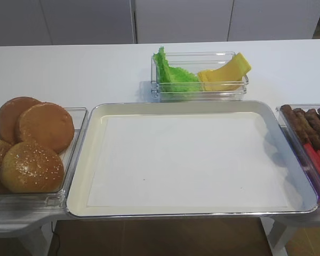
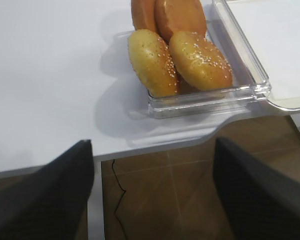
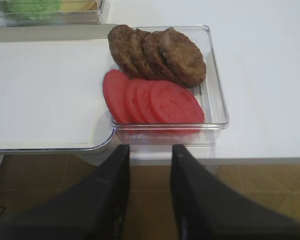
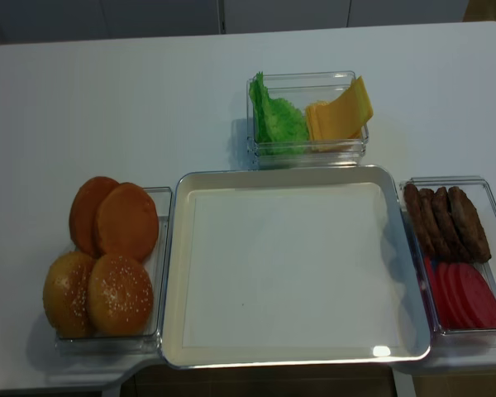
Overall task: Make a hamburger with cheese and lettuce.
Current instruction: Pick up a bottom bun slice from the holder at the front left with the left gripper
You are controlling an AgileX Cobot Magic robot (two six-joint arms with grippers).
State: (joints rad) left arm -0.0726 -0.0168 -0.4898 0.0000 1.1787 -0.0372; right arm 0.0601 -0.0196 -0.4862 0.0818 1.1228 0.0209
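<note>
No flat bun half with a pale cut face shows in any view. The green ruffled lettuce [image 1: 173,74] and the yellow-orange cheese slices [image 1: 226,74] share a clear box [image 1: 200,96] behind the tray; both also show in the second high view, lettuce [image 4: 274,120] and cheese [image 4: 341,116]. My left gripper [image 2: 152,145] is open and empty, above table height, just past the table's front edge near the bun box. My right gripper [image 3: 150,150] is open and empty, above table height, just past the front edge before the patty box. Neither gripper shows in the high views.
A large silver tray [image 1: 202,106] lined with white paper lies in the middle, nothing on it. A clear box at the left holds two sesame buns [image 2: 200,60] and two smooth brown buns [image 1: 45,125]. A clear box at the right holds brown patties [image 3: 160,52] and red tomato slices [image 3: 155,102].
</note>
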